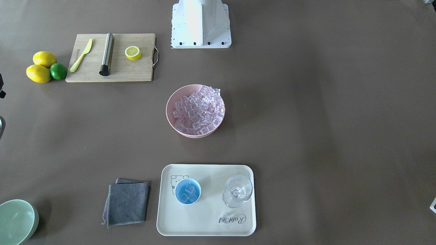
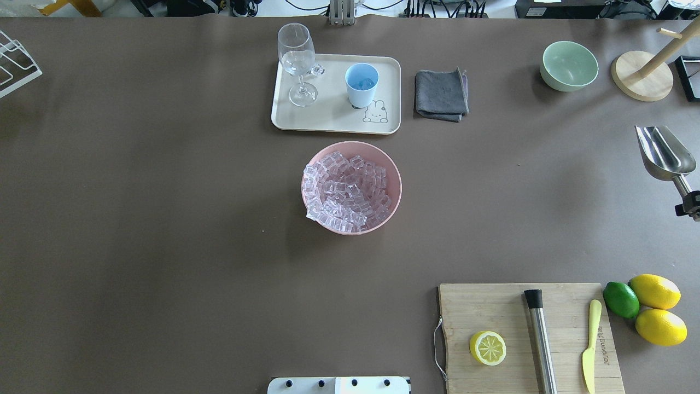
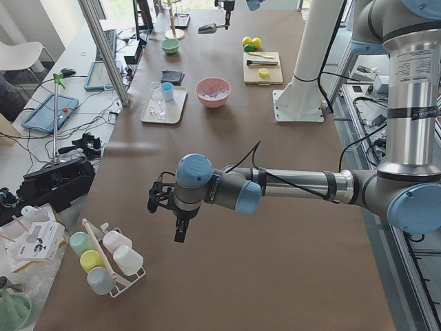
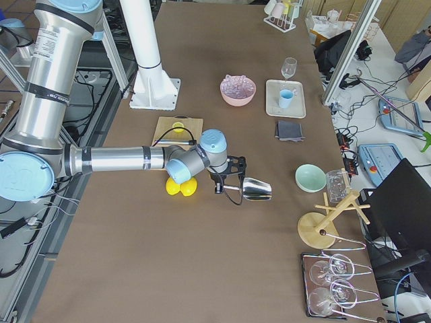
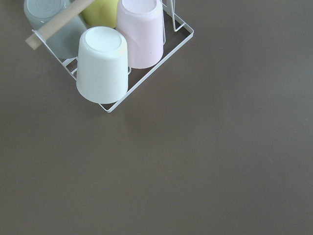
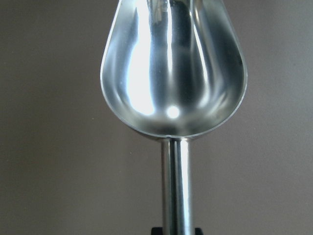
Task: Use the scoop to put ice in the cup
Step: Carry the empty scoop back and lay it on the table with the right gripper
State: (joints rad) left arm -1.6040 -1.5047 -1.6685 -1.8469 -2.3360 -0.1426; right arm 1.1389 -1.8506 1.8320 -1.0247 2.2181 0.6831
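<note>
Okay, scoop (image 2: 659, 153): was empty and up in the air at the robot's right end of the tabletop (image 2: 164, 219), well apart from everything it needed.
Right fingers (image 2: 691, 204): were clamped on the thin rod handle, with the trough pointing away from the wrist.
Left fingers (image 3: 157, 200): hung near a wire mug rack (image 5: 146, 83) at the opposite end. They were wide open.
Ice (image 2: 347, 189): mostly heaped in the pink bowl (image 2: 396, 186), riding above the rim on 1 side. A few cubes sat in the cup (image 2: 361, 85) already.
Cup: stood on the tray (image 2: 333, 123), near the stemmed glass (image 2: 297, 54).
Risk 1: digging into that lopsided heap could've pushed cubes over the bowl's rim.
Risk 2: the cup's mouth looked narrower than the trough, so a quick tip would likely have spilled. 1 stray cube (image 2: 317, 69) already lay by the glass.
Risk 3: swinging in toward the cup could've clipped the glass, which looked tall and tippy.
Risk 4: a round handle that thin might've rolled in the grip once loaded.
</note>
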